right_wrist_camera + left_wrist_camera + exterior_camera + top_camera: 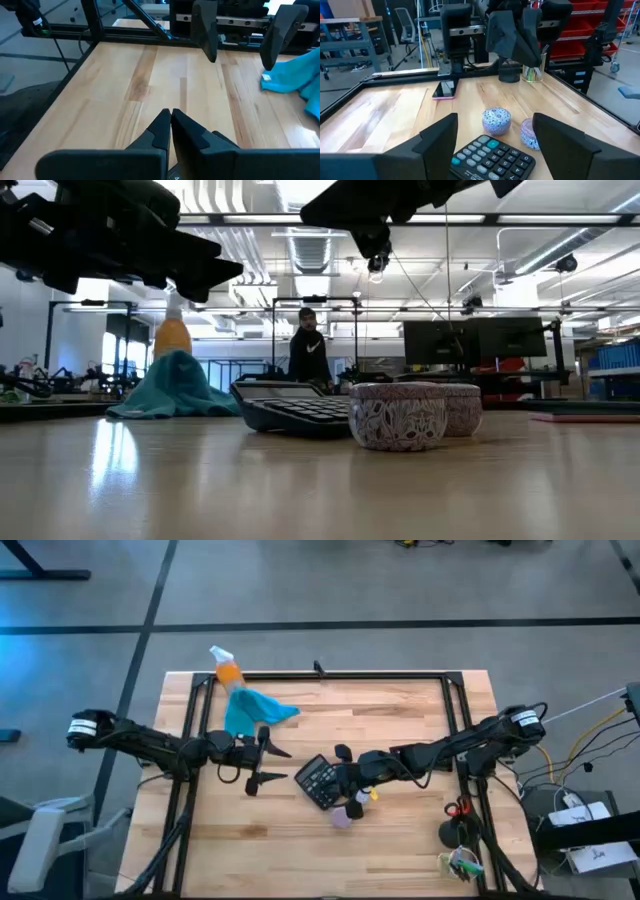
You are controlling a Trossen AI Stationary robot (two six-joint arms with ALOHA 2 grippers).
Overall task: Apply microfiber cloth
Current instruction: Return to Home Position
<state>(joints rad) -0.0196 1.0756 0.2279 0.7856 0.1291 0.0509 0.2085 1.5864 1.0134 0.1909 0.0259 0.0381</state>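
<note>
High view: the cloth (255, 712) is seen bunched at the far left of the table (400, 710), heaped against the spray bottle (226, 668), with no clear long axis. It lies just on the far side of the left claw (272, 765), whose fingers are spread wide and empty. The right claw (171, 114), pinched shut on nothing, is placed over the calculator (318, 780), farther right, so the left arm is judged the nearer.

No legible text anywhere but the numbers on the black calculator (492, 159) keys.
</note>
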